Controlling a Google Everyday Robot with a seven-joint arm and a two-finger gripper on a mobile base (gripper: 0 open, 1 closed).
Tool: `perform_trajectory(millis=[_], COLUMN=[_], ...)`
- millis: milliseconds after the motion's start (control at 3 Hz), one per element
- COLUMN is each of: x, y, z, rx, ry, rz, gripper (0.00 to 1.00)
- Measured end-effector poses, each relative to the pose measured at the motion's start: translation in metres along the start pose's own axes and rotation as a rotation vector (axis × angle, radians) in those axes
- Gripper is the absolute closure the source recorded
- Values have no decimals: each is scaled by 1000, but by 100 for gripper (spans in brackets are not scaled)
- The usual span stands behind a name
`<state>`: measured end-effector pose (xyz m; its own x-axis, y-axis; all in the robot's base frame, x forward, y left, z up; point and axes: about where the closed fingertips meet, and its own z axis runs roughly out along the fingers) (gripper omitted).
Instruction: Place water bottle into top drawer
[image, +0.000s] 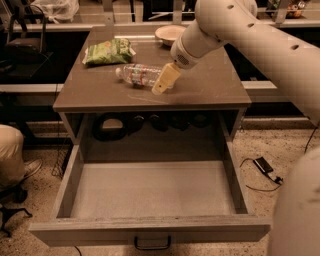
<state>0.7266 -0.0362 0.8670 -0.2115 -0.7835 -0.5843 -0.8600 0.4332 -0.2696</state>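
**A:** Start at the left. What's over there?

**B:** Well left of the water bottle (140, 75) and far lower, at floor level, there's somebody's trouser leg (10, 155) and a shoe (30, 169).

**A:** And the bottle itself?

**B:** It lies on its side on the brown desk (215, 87), white cap pointing left. Just behind it to the left sits a green snack bag (107, 51), near but apart.

**A:** Where's the gripper (162, 84)?

**B:** At the bottle's right end, slanting down toward the desk top. Its pale tip overlaps that end from where I stand. I can't say if it touches, and I can't tell whether the jaws are open or closed.

**A:** So the bottle isn't in the top drawer (150, 227).

**B:** No. The drawer is pulled wide open below the bottle and nearer to me. Its pale grey floor is showing and the dark handle (152, 244) sits on its front. Between bottle and drawer, in the recess under the desk top, there are some dark shapes (110, 126) I can't make out.

**A:** Anything further right?

**B:** Behind the bottle and a little right, a pale bowl (169, 34) sits at the back of the desk. The robot's white arm (260, 40) reaches in from the upper right, passing over the desk to the bottle's right. Well right of the bottle and down on the speckled floor there's a black cable with a small dark device (263, 165).
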Motion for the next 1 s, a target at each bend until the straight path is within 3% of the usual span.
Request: perform_trajectory(millis=[333,667,1000], x=[-7,-18,-28], y=[-7,-8,-5], z=[32,48,46], rx=[-17,-25,-24], ry=[-4,-18,-26], rz=[6,-3,-22], gripper=[18,49,72])
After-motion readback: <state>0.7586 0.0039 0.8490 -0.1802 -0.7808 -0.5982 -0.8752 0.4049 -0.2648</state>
